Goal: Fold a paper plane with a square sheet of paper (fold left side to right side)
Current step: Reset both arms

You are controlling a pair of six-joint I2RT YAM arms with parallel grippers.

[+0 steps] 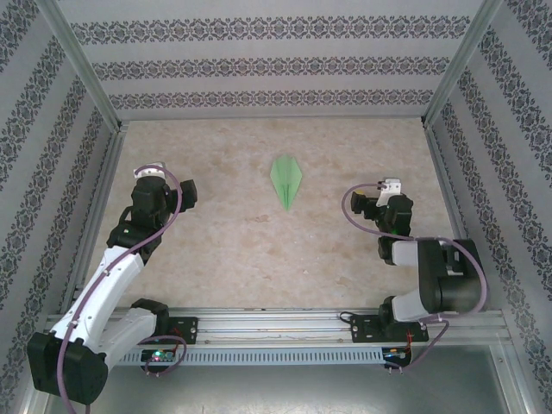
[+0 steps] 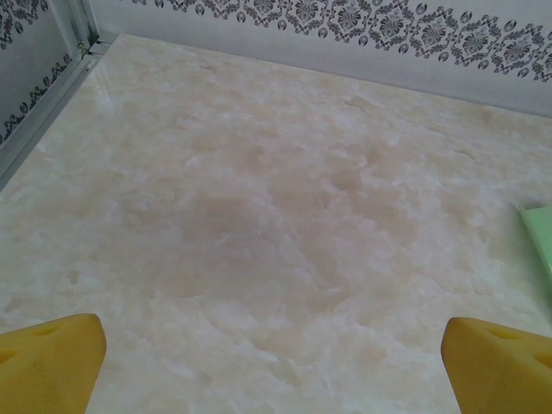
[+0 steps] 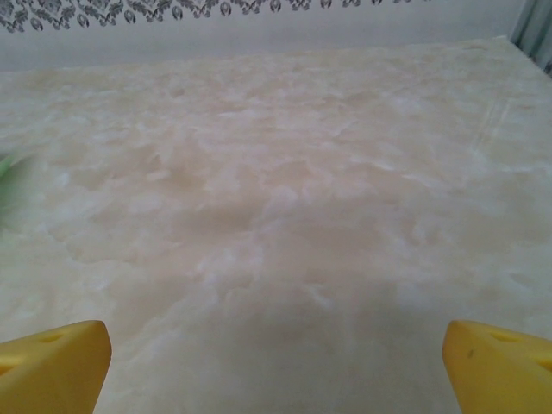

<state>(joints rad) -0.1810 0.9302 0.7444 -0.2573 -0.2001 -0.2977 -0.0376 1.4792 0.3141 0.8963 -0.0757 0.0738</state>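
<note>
I see the paper plane (image 1: 285, 178) lying flat mid-surface, a narrow light green dart with a centre crease. Its long axis runs far to near, with the sharp tip toward the arm bases. It lies right of my left hand (image 1: 152, 171) and left of my right hand (image 1: 390, 186), which looks slightly nearer. Both hands stand wide apart and empty above the smooth marbled surface (image 1: 224, 250).

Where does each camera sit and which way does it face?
Top external: above and behind, looking down at the table; left arm, right arm, paper plane between.
Left wrist: faces the far wall; yellow fingertips below, plane at right edge.
Right wrist: faces the far wall; fingertips below, green blur left.
Shared: the plane.
</note>
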